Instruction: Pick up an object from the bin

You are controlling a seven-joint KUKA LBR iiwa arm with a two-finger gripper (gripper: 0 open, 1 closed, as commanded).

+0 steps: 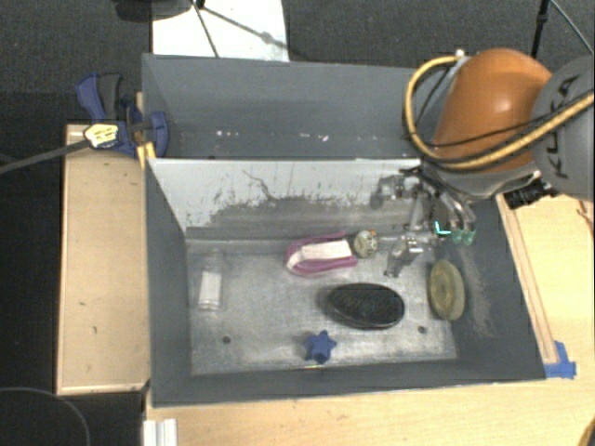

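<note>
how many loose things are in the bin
6: clear block left, pink-white piece and small round bit mid-back, black oval centre, blue star front, olive disc right. Arm may hide more.

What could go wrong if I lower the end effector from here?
The end effector hangs between the small round metal piece, the black oval and the olive disc; it may well come down on bare floor and catch nothing. It could also graze the bin's back wall close behind.

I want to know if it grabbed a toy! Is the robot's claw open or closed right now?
Gripper: cannot be told. It hangs between the pink-and-white thing and the olive disc.
</note>
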